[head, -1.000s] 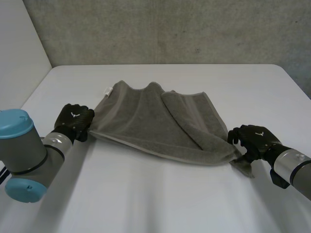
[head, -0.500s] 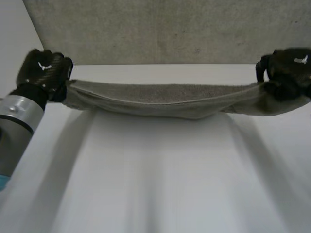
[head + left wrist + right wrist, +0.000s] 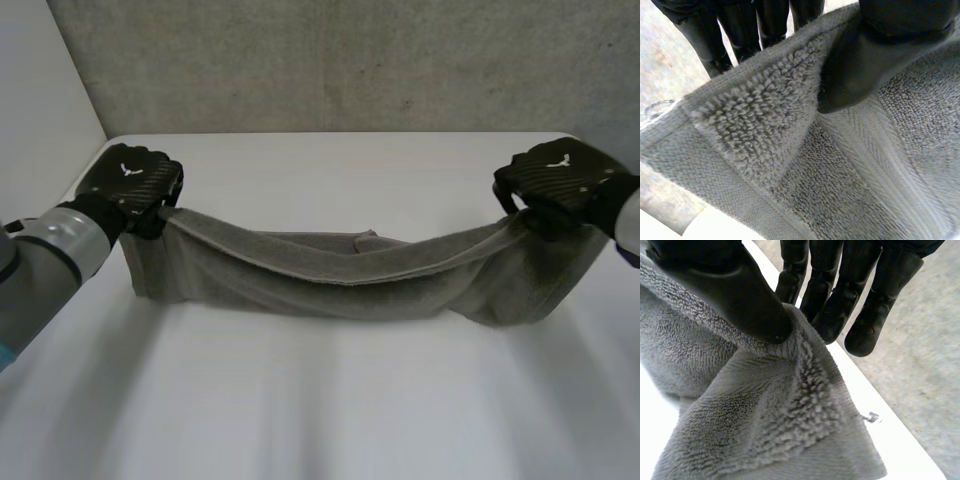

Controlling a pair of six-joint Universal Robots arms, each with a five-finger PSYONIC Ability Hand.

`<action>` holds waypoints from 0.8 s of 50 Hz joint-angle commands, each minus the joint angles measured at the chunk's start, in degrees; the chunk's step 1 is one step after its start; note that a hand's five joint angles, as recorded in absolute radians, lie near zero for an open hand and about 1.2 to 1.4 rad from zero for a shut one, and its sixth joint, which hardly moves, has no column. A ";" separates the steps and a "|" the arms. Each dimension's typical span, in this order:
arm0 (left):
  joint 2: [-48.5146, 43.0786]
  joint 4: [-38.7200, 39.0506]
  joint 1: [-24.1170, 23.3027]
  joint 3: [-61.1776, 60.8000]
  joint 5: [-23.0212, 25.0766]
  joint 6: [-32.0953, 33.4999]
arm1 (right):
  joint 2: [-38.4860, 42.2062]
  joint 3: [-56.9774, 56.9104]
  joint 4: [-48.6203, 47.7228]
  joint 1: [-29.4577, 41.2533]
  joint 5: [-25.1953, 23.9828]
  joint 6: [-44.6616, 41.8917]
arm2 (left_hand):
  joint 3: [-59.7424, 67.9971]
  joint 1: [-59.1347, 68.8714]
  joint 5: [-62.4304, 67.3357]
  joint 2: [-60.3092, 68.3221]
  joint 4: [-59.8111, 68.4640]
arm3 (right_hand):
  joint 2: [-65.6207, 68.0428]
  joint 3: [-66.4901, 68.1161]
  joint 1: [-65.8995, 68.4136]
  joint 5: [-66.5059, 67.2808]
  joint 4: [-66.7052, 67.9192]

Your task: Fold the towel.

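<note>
Two pinches sling the grey terry towel over the white table: my left hand and right hand each clamp one end (a corner, probably), thumb pressing cloth, spreading it for folding.

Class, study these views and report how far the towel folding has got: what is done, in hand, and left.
Done: the left hand and right hand each pinch an end of the towel. In hand: it hangs stretched between them, sagging low over the table. Left: laying it down in a neat fold and letting go.
</note>
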 commanded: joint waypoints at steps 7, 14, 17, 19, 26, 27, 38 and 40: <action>-17.27 -2.07 -0.17 17.89 -0.60 -0.32 | 14.31 -12.95 -4.82 4.70 3.44 0.78 | 3.11 4.43 3.75 3.35 1.83 | 5.25 3.93 5.55 3.41 3.44; -19.04 -3.04 -1.05 30.04 -1.21 -1.20 | 16.16 -25.89 -9.21 7.17 6.79 5.62 | 3.11 4.43 3.75 3.35 1.83 | 5.25 3.93 5.55 3.41 3.44; -18.08 -2.95 -1.32 37.78 -2.36 -3.31 | 15.64 -33.19 -14.13 7.34 8.72 11.50 | 3.11 4.43 3.75 3.35 1.83 | 5.25 3.93 5.55 3.41 3.44; -15.72 -2.95 -1.75 44.69 -4.54 -7.16 | 13.89 -38.44 -18.33 7.08 10.21 17.89 | 3.11 4.43 3.75 3.35 1.83 | 5.25 3.93 5.55 3.41 3.44; -12.02 -2.95 -1.14 48.59 -5.08 -13.67 | 10.63 -40.13 -20.29 6.73 8.20 22.67 | 3.11 4.43 3.75 3.35 1.83 | 5.25 3.93 5.55 3.41 3.44; -11.49 -3.04 -1.14 47.63 -5.08 -14.29 | 10.45 -39.09 -19.59 6.73 7.41 22.67 | 3.11 4.43 3.75 3.35 1.83 | 5.25 3.93 5.55 3.41 3.44; -9.46 0.55 1.84 21.38 0.26 -13.95 | 6.85 -15.39 -18.53 2.70 -3.92 18.64 | 3.11 4.43 3.75 3.35 1.83 | 5.25 3.93 5.55 3.41 3.44; -9.38 2.04 3.07 16.73 1.67 -13.95 | 6.76 -11.43 -18.62 1.90 -5.94 16.97 | 3.11 4.43 3.75 3.35 1.83 | 5.25 3.93 5.55 3.41 3.44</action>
